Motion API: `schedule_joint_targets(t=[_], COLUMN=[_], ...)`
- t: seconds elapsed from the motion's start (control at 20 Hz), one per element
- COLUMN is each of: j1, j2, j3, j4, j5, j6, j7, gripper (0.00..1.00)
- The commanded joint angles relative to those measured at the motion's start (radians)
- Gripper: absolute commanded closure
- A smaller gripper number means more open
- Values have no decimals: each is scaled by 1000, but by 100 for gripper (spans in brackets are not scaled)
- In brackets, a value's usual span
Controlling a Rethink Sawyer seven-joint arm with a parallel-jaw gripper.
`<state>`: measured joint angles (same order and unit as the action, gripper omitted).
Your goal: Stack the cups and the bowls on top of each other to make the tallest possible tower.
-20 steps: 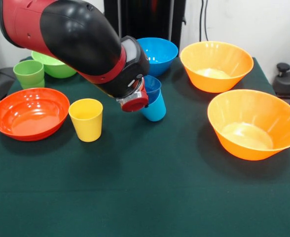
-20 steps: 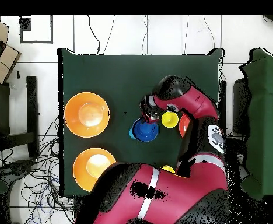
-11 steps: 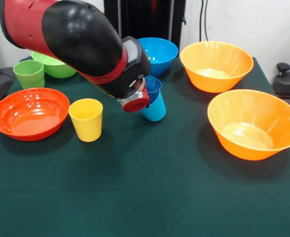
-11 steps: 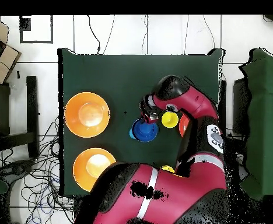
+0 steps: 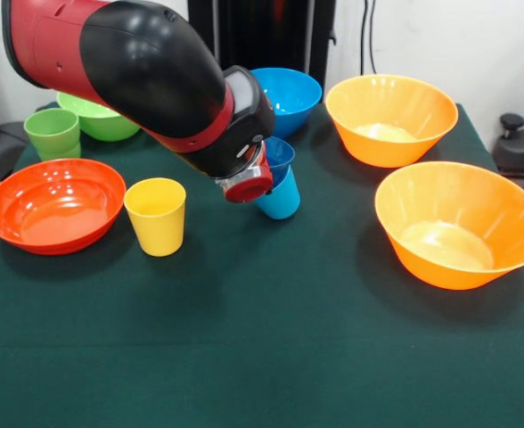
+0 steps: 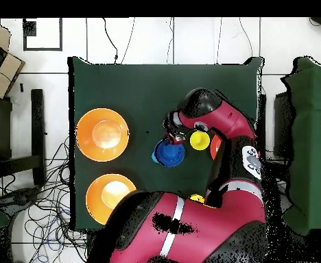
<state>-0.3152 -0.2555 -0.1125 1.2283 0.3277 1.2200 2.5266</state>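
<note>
You see a dark green desk [image 5: 271, 357], two orange bowls [image 5: 459, 223], a red-orange bowl [image 5: 53, 203], a green bowl [image 5: 110, 125], a light blue bowl [image 5: 289, 94], yellow cup [image 5: 156, 215], green cup [image 5: 52, 132], light blue cup [image 5: 282, 196], and red-and-black arm [image 5: 146, 71].

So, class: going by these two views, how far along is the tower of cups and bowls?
Barely begun. In hand: a small dark blue bowl, held over the light blue cup; the gripper is hidden. Left: the yellow cup, green cup, red-orange bowl and both orange bowls stand separately.
</note>
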Motion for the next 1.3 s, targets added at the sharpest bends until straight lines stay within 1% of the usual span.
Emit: schedule_joint_targets(t=[0.05, 0.5, 1.3], j1=[22, 20, 51], j2=[33, 32, 14], j3=[57, 51, 38], j4=[-44, -45, -21], j5=[-28, -26, -3], j6=[40, 45, 41], j7=[82, 90, 136], gripper=[100, 100, 100])
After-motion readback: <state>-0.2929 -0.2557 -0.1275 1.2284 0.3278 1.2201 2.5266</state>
